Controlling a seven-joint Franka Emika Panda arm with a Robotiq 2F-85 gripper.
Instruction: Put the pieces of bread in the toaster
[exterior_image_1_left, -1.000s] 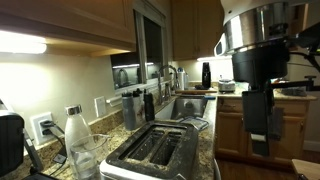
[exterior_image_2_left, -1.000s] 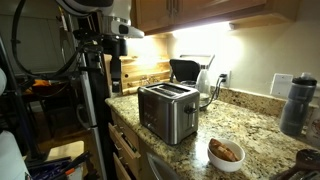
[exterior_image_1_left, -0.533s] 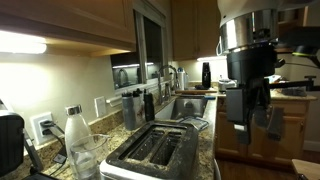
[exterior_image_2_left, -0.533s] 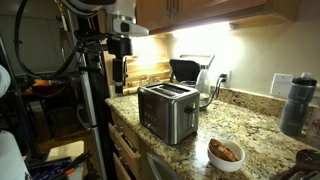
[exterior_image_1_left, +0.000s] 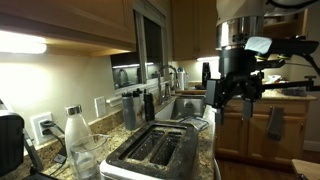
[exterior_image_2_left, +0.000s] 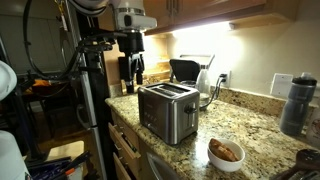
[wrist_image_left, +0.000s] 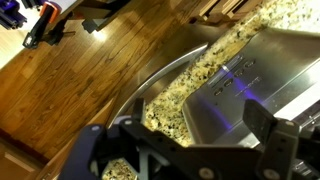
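Note:
The shiny silver toaster (exterior_image_2_left: 168, 110) stands on the granite counter; its two dark slots (exterior_image_1_left: 160, 148) look empty. Its side also fills the right of the wrist view (wrist_image_left: 250, 80). Tan-brown pieces of bread (exterior_image_2_left: 226, 151) lie in a small white bowl (exterior_image_2_left: 224, 161) on the counter in front of the toaster. My gripper (exterior_image_1_left: 232, 97) hangs in the air beside and above the toaster's end, over the counter edge; it also shows in an exterior view (exterior_image_2_left: 132, 72). In the wrist view its fingers (wrist_image_left: 190, 140) are spread wide with nothing between them.
A black coffee maker (exterior_image_2_left: 183, 71) stands behind the toaster. A grey bottle (exterior_image_2_left: 292, 104) stands at the far end. A clear bottle (exterior_image_1_left: 75, 135) and a glass (exterior_image_1_left: 88, 158) stand by the wall. A sink (exterior_image_1_left: 190, 106) lies beyond the toaster.
My gripper has moved toward the toaster and a little higher over the last second, and its fingers now point down beside the toaster's end. Nothing else moved.

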